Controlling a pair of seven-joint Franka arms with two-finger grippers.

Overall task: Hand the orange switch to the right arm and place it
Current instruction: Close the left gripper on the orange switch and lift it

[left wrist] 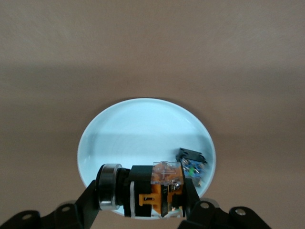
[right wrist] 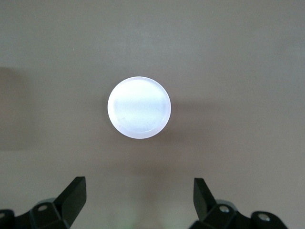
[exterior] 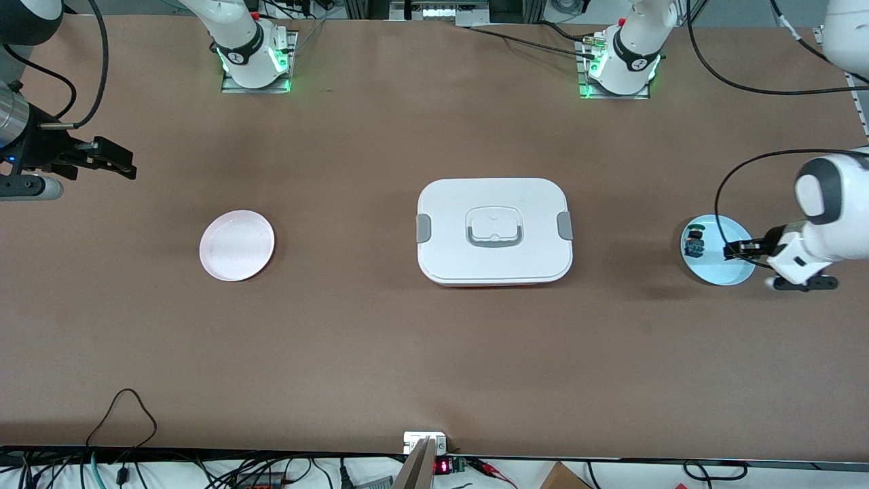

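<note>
Left wrist view shows the left gripper (left wrist: 143, 200) with its fingers (left wrist: 88, 202) clamped on the orange switch (left wrist: 143, 191), a small black cylinder with a clear orange block, held sideways low in the frame over the round pale blue plate (left wrist: 124, 129), probably so one end stays free for a handover. Beside it on the plate lies a small green-capped blue-black switch (left wrist: 191, 164). At the left edge of the front view the right gripper (exterior: 112, 161) waits, fingers spread wide, aimed at the round pale pink plate (right wrist: 138, 107) on the brown tabletop (exterior: 380, 339), the likely drop spot.
</note>
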